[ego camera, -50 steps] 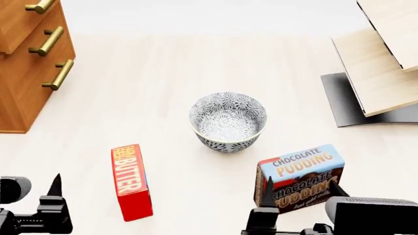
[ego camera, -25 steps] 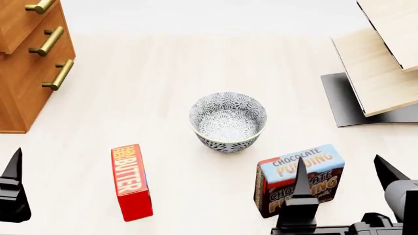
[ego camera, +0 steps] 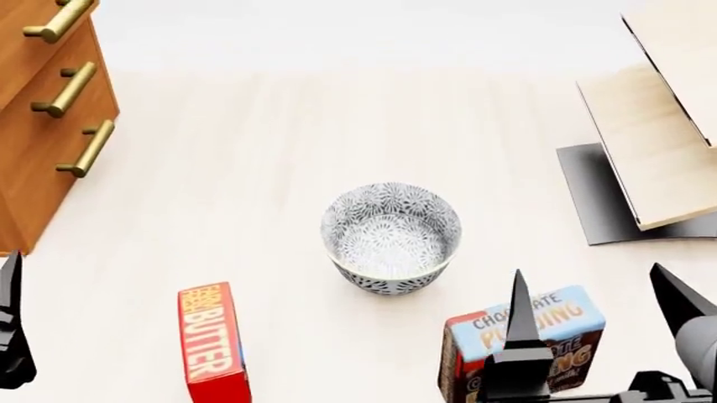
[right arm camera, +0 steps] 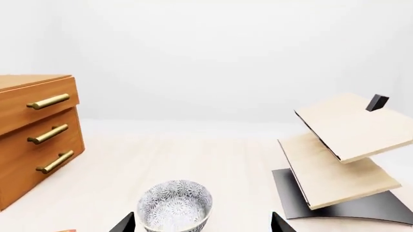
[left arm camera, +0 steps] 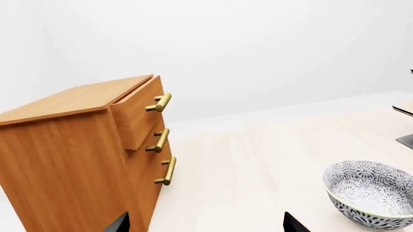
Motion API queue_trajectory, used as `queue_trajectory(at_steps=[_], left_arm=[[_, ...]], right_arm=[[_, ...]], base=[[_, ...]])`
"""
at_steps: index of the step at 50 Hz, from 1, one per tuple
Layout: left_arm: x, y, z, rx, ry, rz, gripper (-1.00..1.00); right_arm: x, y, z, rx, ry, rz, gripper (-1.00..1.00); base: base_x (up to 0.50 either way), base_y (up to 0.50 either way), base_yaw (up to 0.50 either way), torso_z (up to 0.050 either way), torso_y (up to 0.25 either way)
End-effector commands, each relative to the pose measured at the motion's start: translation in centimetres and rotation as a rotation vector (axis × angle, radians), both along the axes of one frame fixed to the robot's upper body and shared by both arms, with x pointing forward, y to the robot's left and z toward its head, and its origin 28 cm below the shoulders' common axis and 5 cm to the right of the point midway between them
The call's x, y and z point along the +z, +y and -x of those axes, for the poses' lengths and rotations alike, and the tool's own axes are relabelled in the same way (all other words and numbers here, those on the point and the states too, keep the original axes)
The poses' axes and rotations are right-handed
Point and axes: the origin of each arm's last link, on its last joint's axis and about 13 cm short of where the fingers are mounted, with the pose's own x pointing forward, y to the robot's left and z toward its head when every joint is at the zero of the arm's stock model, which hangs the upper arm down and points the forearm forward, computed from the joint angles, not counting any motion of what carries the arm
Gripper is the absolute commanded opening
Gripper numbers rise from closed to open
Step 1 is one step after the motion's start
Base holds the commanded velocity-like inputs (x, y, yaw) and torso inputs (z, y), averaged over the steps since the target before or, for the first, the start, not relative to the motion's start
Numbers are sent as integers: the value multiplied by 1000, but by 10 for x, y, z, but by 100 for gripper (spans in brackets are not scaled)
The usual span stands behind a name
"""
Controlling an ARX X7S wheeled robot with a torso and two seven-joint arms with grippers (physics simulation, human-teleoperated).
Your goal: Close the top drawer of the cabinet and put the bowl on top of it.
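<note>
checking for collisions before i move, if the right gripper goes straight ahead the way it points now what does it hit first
Probably the bowl: in the right wrist view it sits between the open fingertips of the right gripper, just ahead. In the head view the pudding box lies close below the fingers, so height is uncertain; it may brush that first.

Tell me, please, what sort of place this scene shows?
Probably a simulated household tabletop, not a real room: a pale wood surface holds a small cabinet, a patterned bowl, grocery boxes of butter and pudding, against blank white.
</note>
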Motion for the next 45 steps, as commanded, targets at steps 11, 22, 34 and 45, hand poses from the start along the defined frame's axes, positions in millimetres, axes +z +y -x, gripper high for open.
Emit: queue_trajectory(at_steps=[11,22,34,45], left_arm=[[3,0,4,-3,-35,4,100],[5,1,5,-1,-37,-5,100],[7,0,6,-11,-40,-22,100],[6,0,6,-12,-40,-30,100]], right_arm=[[-1,-1,1,8,-5,-9,100],[3,0,2,10,-5,-6,100],[8,0,3,8,-19,-12,100],[4,-2,2,3,-13,-15,100]], base=[[398,0,0,0,0],[398,0,0,0,0],[420,0,0,0,1],[500,0,0,0,1]])
